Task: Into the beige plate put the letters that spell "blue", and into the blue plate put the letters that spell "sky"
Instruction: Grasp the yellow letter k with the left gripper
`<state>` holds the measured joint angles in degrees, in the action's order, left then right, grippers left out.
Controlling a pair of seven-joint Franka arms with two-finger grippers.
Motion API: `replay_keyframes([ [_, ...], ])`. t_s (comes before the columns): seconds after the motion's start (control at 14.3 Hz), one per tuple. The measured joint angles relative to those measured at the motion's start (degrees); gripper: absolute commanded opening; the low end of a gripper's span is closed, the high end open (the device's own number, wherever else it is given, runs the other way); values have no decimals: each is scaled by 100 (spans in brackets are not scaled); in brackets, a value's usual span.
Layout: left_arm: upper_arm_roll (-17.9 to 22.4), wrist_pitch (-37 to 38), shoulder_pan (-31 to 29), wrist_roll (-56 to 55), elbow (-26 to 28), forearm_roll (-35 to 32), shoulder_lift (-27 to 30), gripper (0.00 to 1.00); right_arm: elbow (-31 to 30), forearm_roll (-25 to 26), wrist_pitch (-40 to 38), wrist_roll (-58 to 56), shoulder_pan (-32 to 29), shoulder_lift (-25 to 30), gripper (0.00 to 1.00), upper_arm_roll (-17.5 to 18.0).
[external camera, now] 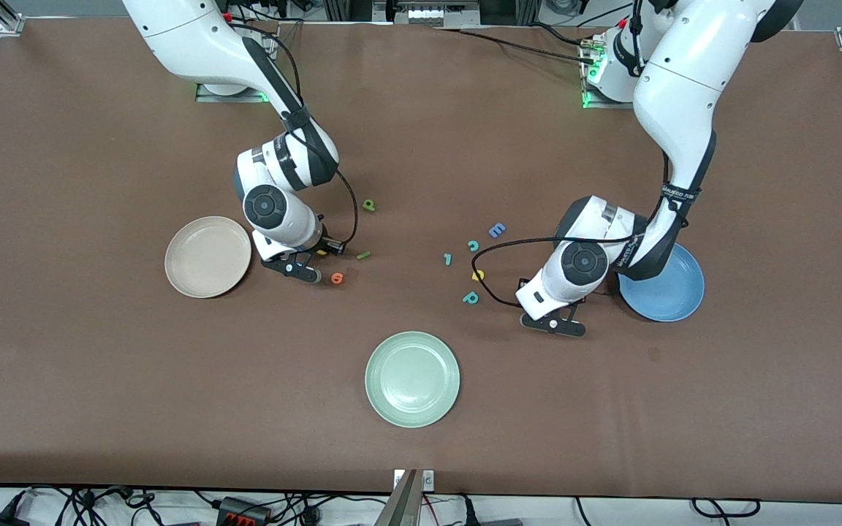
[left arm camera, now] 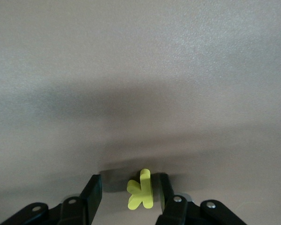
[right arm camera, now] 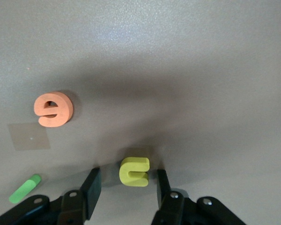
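Desk (external camera: pixel 99 409), brown. Beige plate (external camera: pixel 207 256), centre-left of the frame; blue plate (external camera: pixel 673 288), right, part-hidden by the left arm; green plate (external camera: pixel 412 378), lower centre. Left gripper (left arm camera: pixel 129 194): jaws part-open astride yellow k (left arm camera: pixel 141 190). Right gripper (right arm camera: pixel 125 187): jaws part-open astride yellow u (right arm camera: pixel 134 171), orange e (right arm camera: pixel 54 108) and green l (right arm camera: pixel 24 188) nearby.

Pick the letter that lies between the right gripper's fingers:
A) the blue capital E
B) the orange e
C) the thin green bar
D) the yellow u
D: in the right wrist view the yellow u lies on the table between the right gripper's fingers, with the orange e apart from it.
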<state>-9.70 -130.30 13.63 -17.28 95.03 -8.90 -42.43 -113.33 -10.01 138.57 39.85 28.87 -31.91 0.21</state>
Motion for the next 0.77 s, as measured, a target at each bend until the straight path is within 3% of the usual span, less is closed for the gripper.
replay_keyframes([
  [0.28,-18,0,20,-385,11,0,-7,39,0,-3,0,2,-2,18,15,0],
  [0.56,-22,10,73,-622,13,-7,15,12,26,-6,-7,3,-21,30,15,-10],
  [0.77,-21,8,71,-646,33,-7,29,7,49,-6,-24,3,-35,180,15,-34],
])
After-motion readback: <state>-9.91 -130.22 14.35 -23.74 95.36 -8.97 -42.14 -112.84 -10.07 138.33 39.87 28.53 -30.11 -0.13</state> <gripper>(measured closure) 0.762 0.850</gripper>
